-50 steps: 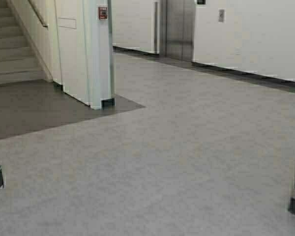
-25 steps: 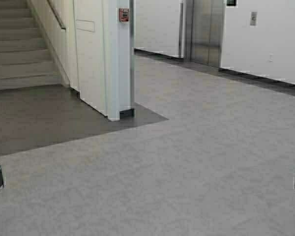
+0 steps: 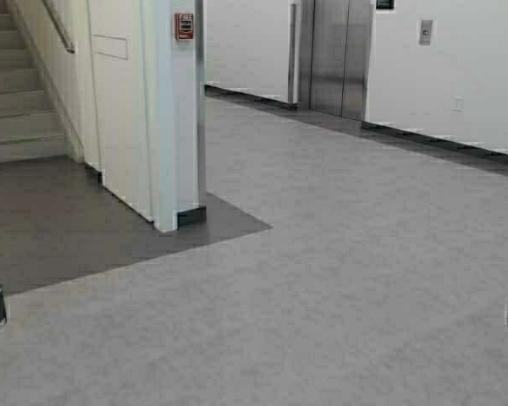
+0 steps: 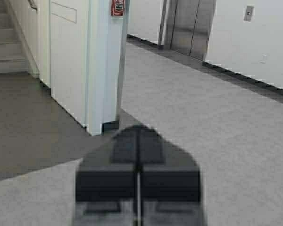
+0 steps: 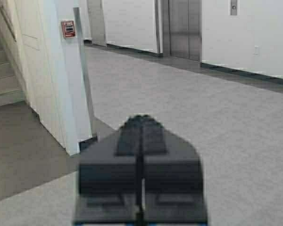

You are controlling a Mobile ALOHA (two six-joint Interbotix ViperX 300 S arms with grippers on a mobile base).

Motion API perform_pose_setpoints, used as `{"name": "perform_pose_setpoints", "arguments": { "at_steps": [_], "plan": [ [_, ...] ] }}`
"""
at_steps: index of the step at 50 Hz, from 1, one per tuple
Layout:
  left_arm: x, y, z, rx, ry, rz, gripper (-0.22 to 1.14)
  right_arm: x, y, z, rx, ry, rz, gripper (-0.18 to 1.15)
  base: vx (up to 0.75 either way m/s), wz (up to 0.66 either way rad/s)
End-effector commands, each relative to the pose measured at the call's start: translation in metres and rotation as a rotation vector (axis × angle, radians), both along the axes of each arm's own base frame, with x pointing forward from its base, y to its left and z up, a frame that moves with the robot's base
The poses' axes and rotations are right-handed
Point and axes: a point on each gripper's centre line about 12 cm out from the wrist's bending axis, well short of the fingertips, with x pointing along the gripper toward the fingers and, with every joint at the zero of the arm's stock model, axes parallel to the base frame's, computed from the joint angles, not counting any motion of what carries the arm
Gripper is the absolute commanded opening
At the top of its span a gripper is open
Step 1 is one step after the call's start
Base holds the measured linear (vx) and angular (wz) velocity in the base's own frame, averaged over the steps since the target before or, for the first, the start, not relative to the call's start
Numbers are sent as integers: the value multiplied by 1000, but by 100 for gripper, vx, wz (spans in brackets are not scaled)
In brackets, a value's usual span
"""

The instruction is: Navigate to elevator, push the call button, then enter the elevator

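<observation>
The elevator (image 3: 339, 55) stands far ahead at the back, its brushed steel doors closed in a steel frame. To its right, on the plain white wall, is the call button (image 3: 425, 32), a small grey plate. Both also show in the left wrist view, elevator (image 4: 191, 26) and call button (image 4: 248, 12), and in the right wrist view, elevator (image 5: 181, 28) and call button (image 5: 233, 6). My left gripper (image 4: 138, 129) is shut and holds nothing, held high over the floor. My right gripper (image 5: 141, 117) is shut and empty too. Both arms stay tucked at the lower corners of the high view.
A white pillar (image 3: 173, 127) with a red fire-alarm box (image 3: 184, 25) stands ahead on the left. Stairs (image 3: 21, 101) rise behind it, above a dark floor patch (image 3: 59, 228). Open grey floor (image 3: 347, 237) runs from me to the elevator wall.
The robot has moved: the scene swung right, then back left, and the pillar's base now sits lower and nearer. The arms have not moved.
</observation>
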Motion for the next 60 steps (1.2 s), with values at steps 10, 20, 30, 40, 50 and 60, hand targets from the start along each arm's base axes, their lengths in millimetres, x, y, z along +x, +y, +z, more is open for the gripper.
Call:
{"name": "perform_pose_setpoints", "arguments": {
  "at_steps": [10,20,30,40,50,60],
  "plan": [
    [3,0,7,7,-17,1,2,-4,0,6,-1,-31,2,5,80,-1],
    [6,0,8,9,-11,1,2,-3,0,3,4,-18,2,5,81,-12],
    [5,0,6,7,-9,1,2,-4,0,-8,-7,18,-1,5,79,-23],
    [5,0,6,16,-11,1,2,-4,0,-6,5,15,1,5,76,-42],
    [5,0,4,18,-3,1,2,-3,0,4,-5,-9,-1,5,74,-25],
    [2,0,4,16,-11,2,2,-2,0,11,-7,-31,0,5,75,-22]
  ]
}}
